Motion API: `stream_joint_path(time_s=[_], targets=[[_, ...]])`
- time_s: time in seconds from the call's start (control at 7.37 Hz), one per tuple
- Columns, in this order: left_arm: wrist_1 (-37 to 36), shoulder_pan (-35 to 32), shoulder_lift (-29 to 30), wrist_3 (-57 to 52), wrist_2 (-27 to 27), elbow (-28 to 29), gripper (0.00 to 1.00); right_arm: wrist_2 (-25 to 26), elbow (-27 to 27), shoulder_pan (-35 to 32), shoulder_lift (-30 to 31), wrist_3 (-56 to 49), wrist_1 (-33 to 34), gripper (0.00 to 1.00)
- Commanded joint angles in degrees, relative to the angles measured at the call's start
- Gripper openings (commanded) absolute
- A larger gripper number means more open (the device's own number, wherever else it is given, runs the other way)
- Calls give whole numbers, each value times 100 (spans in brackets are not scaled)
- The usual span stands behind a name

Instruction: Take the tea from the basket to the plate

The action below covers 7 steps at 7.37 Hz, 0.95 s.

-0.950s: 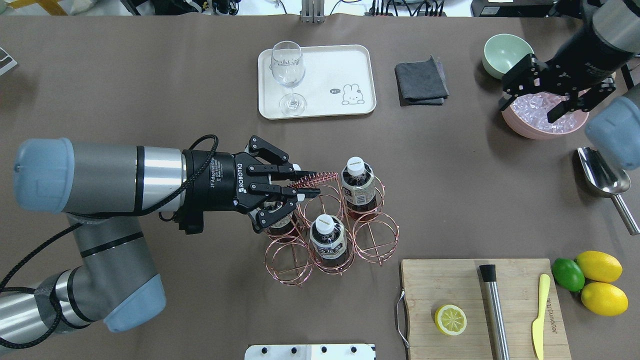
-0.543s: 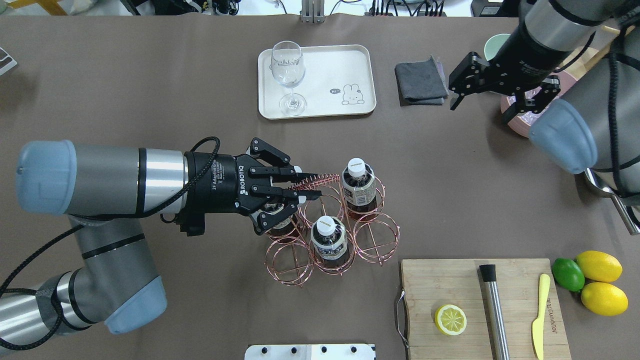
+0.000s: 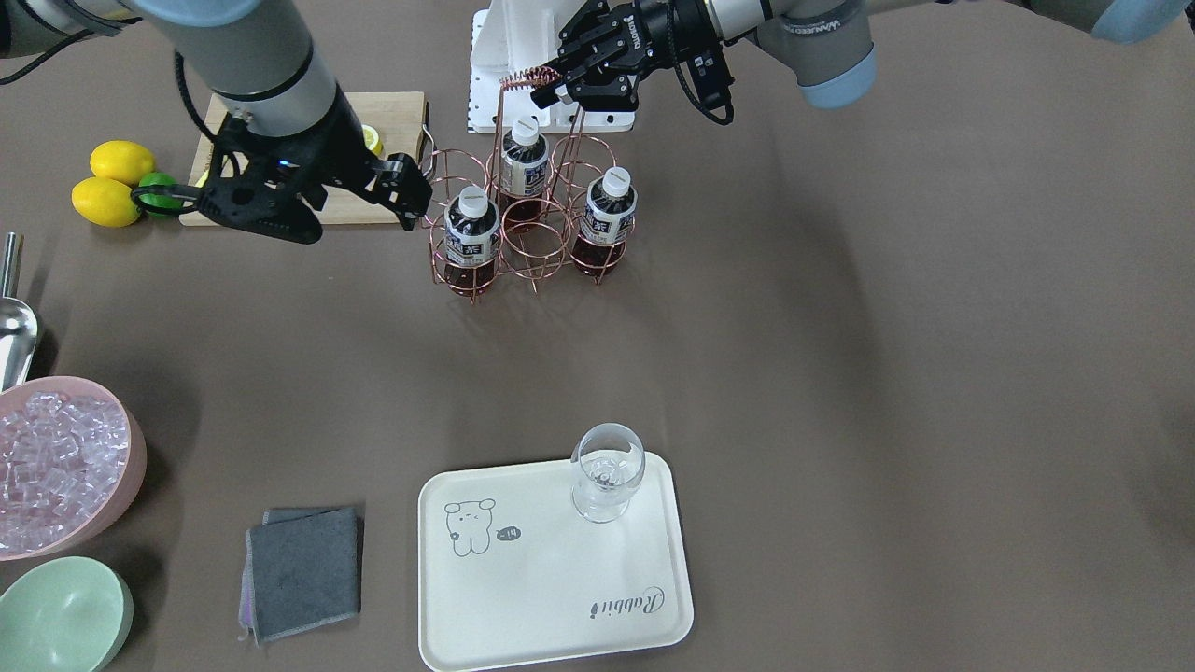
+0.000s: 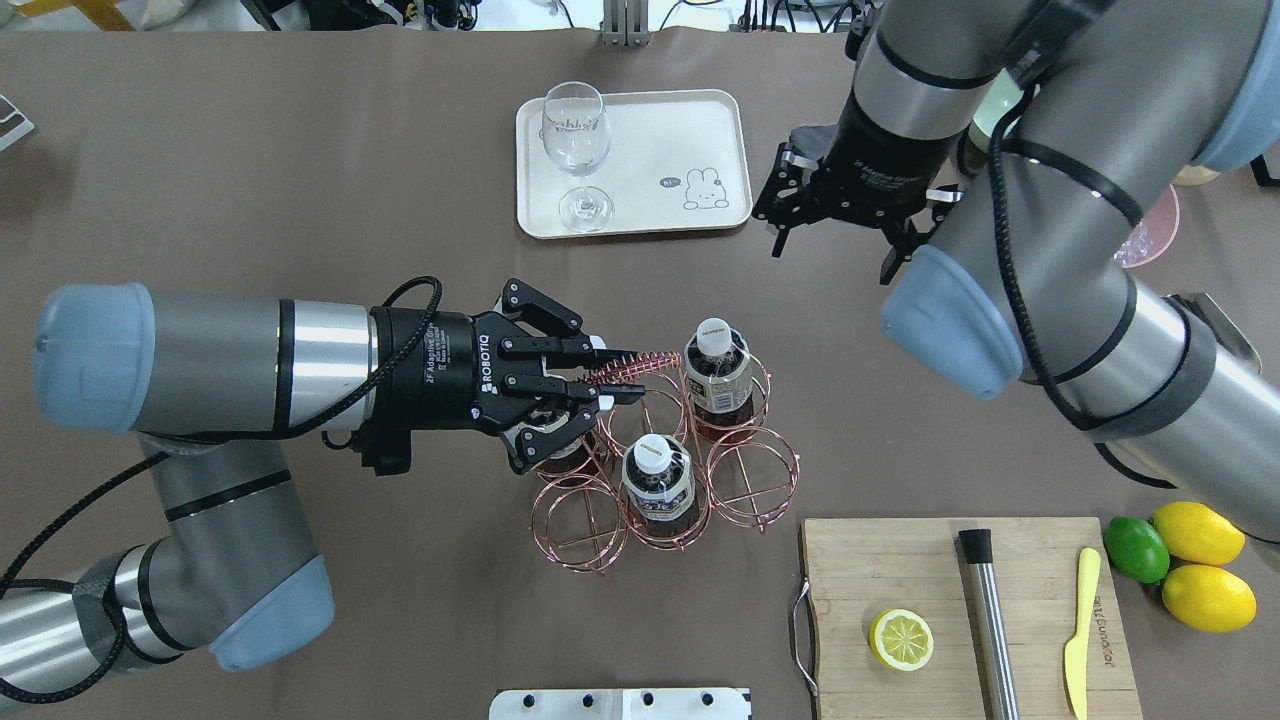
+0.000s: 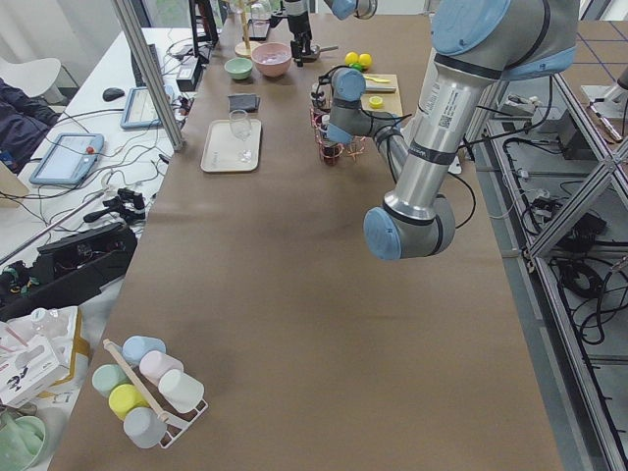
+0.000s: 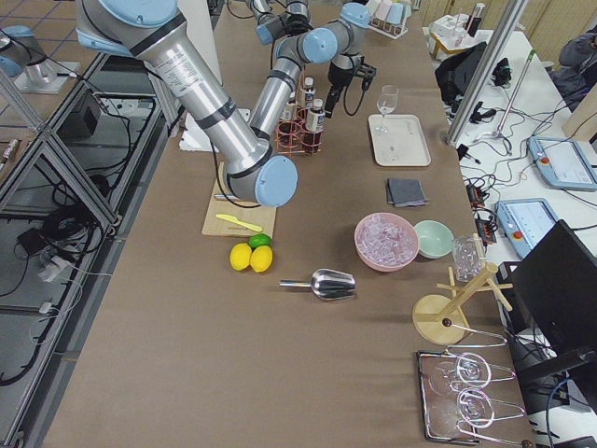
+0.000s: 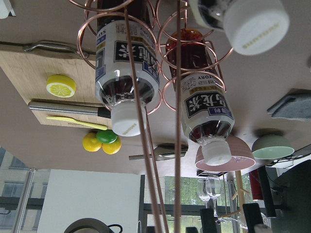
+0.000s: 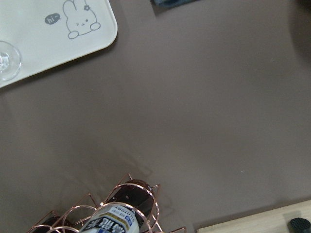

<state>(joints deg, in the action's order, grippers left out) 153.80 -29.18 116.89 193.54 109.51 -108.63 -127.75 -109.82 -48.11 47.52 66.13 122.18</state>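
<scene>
Three tea bottles stand in a copper wire basket (image 4: pixel 752 478) at mid-table: one at the back (image 4: pixel 717 375), one at the front (image 4: pixel 655 485), and one mostly hidden under my left gripper (image 4: pixel 562 452). They also show in the front view (image 3: pixel 470 233). My left gripper (image 4: pixel 622 375) is shut on the basket's coiled handle (image 3: pixel 523 78). My right gripper (image 4: pixel 833 255) is open and empty, above the table between the plate (image 4: pixel 650 150) and the basket. The right wrist view shows the plate's corner (image 8: pixel 73 29) and one bottle (image 8: pixel 114 221) at its lower edge.
A wine glass (image 4: pixel 575 150) stands on the plate's left part. A grey cloth (image 3: pixel 303 569), a pink ice bowl (image 3: pixel 56 467), a green bowl (image 3: pixel 61 611) and a metal scoop (image 3: pixel 14 327) lie on my right. A cutting board (image 4: pixel 960 610) lies front right.
My right arm has swung left from over the ice bowl to the space between plate and basket, gripper still open. My left gripper has stayed shut on the handle.
</scene>
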Motion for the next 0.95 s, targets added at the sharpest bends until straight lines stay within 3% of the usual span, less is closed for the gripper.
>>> stream_joint_path(time_s=[0.0,0.81], targets=[[1,9,9,0,0,0,0,321,285,478,-453,471,103,99],[1,0,35,0,0,0,0,444,602,812,-682,533,104,89]])
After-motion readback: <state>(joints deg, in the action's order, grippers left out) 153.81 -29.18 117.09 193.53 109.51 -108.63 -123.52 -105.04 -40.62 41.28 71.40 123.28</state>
